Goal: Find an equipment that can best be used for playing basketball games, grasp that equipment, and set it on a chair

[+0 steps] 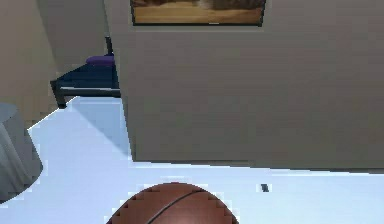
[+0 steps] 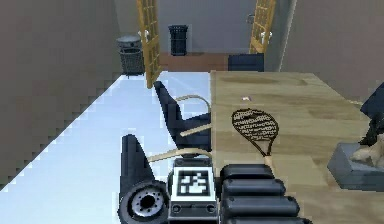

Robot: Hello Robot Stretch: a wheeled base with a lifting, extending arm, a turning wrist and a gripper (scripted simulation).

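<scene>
Orange-brown basketball with black seams (image 1: 172, 206) sits at the forward view's bottom edge, middle — plain grey wall (image 1: 250, 90) behind it. Arm side view: dark swivel chair (image 2: 180, 115) tucked against the long wooden table (image 2: 300, 100), brown oval racket (image 2: 255, 128) lying on that table. Jaws low, near the chair — cannot tell their state or whether they hold anything.

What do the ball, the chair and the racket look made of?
Ball: orange-brown with dark seams and a soft sheen, likely rubber or leather. Chair: dark, matte back and seat, probably padded fabric or leatherette, though the look leaves it open. Racket: thin dark frame with a strung mesh head; wood or composite, hard to tell.
</scene>
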